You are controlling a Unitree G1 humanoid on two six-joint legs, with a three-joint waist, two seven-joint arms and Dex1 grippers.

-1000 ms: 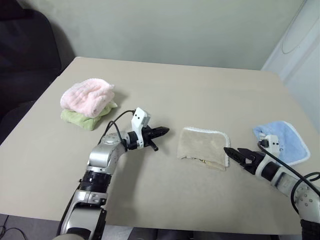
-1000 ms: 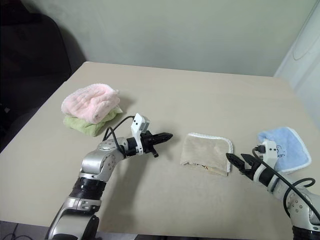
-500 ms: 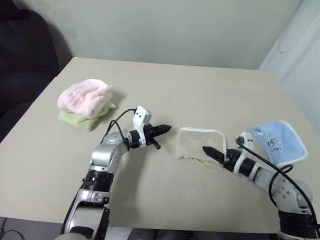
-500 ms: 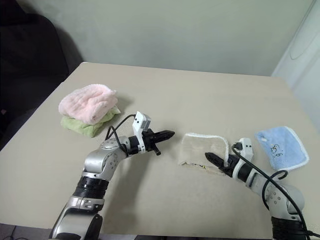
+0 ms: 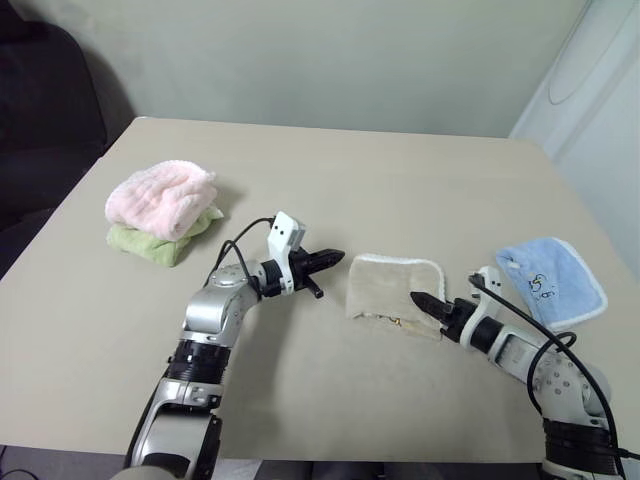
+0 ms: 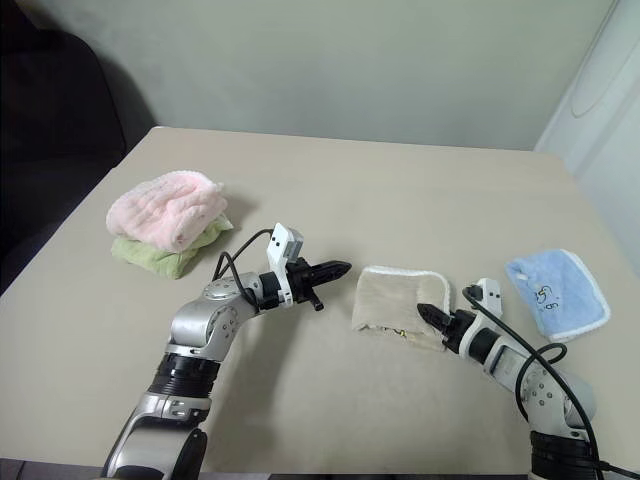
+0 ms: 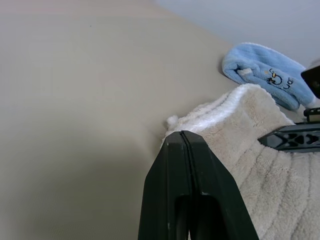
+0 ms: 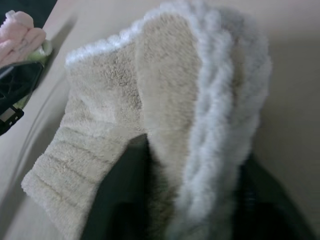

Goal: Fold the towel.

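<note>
The beige towel [image 5: 390, 285] lies folded on the table's middle, its white corded edge along the far and right sides. My right gripper [image 5: 420, 300] reaches in from the right and is shut on the towel's [image 8: 170, 85] near right edge; the cloth layers sit between its dark fingers [image 8: 122, 200]. My left gripper [image 5: 335, 258] is shut and empty. It hovers just left of the towel's far left corner and points at it. In the left wrist view the left gripper [image 7: 184, 135] hovers just short of the towel [image 7: 260, 150].
A pink cloth [image 5: 162, 195] is bunched on a green cloth [image 5: 150, 243] at the table's left. A light-blue cloth [image 5: 550, 280] lies at the right edge. The tan table [image 5: 330, 170] stretches bare behind the towel. A dark seat [image 5: 40, 100] stands beyond the left side.
My right gripper has moved left from beside the light-blue cloth to the towel's right edge and closed from open onto it. The left gripper has stayed put.
</note>
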